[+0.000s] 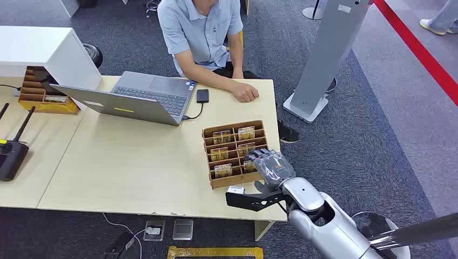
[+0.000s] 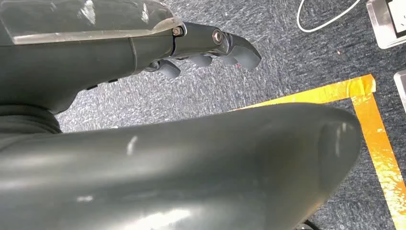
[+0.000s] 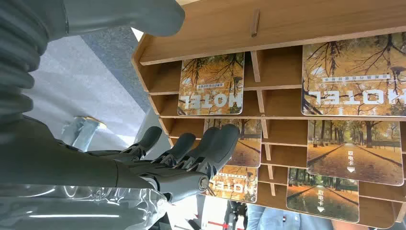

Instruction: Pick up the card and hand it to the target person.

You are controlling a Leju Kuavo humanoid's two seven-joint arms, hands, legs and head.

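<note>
A wooden card rack [image 1: 233,182] stands on the table [image 1: 135,167] near its front right edge, with several autumn-print hotel cards in its slots, such as one [image 1: 222,136] in the far row. My right hand [image 1: 271,166] hovers over the rack's near right slots, holding nothing. In the right wrist view its fingers [image 3: 218,141] stretch out across a card [image 3: 250,146] in the rack [image 3: 287,19], and the thumb [image 3: 129,14] stays apart from them. The person [image 1: 202,29] sits across the table, one hand [image 1: 246,93] resting on it. My left hand [image 2: 210,45] hangs over the carpet, holding nothing.
An open laptop [image 1: 135,97] and a small black box cabled to it lie on the far side of the table. A second wooden rack [image 1: 40,94] and a black device with antennas [image 1: 11,156] are at the left. A grey kiosk stand [image 1: 324,54] rises on the right. Orange tape [image 2: 378,139] marks the floor.
</note>
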